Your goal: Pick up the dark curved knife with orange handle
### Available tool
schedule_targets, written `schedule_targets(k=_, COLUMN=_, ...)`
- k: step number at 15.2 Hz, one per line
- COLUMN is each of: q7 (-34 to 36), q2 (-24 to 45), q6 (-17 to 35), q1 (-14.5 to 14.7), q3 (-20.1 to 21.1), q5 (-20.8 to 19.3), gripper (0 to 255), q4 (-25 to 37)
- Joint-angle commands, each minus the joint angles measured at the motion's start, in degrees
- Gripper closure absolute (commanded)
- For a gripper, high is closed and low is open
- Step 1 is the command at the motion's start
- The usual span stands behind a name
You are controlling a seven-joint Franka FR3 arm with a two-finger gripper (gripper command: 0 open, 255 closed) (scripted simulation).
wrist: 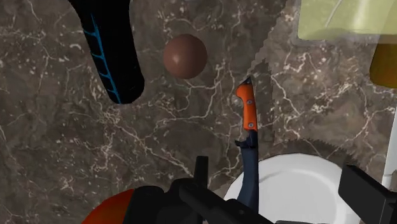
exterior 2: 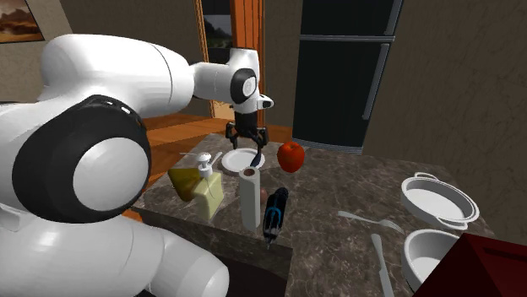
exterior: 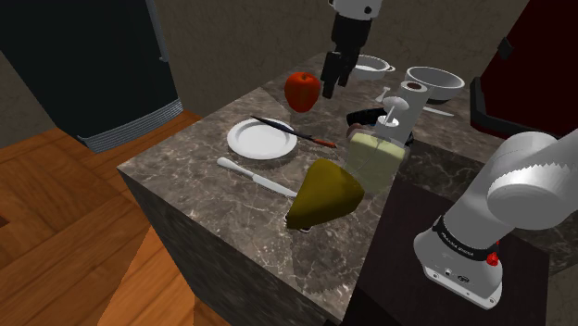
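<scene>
With fingers apart, the black hand (exterior: pixel 330 85) at the shoulder view's upper centre should straddle the dark curved orange-handled knife (exterior: pixel 293 131) by its handle, just off the round white plate (exterior: pixel 255 144).

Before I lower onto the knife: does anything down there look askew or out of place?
The knife lies half on the white plate: blade over the rim, orange handle on the counter, so it probably sits tilted. Nothing looks spilled.

Marble desk (exterior: pixel 185 199) bearing a white plate (exterior: pixel 255 142), a red apple (exterior: pixel 303 91) near it, a pale table knife (exterior: pixel 257 176) towards the edge, a paper roll (exterior 2: pixel 250 198); dark fridge (exterior 2: pixel 346 72) behind
</scene>
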Motion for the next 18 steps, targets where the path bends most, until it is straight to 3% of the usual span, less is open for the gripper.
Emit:
schedule_targets(k=1, q7=0.1, q2=3.8, q6=3.2, q1=0.2, q3=0.6, q5=-0.1, gripper=0, q4=0.2)
schedule_targets(k=10, q7=1.0, q2=22.3, q6=14.0, q1=0.8, q3=2.7, q5=-1.8, gripper=0, q4=6.0)
schedule_targets(k=18, q7=1.3, q2=26.1, q6=19.9, q1=0.9, q3=2.9, q5=-2.3, gripper=0, q4=3.7)
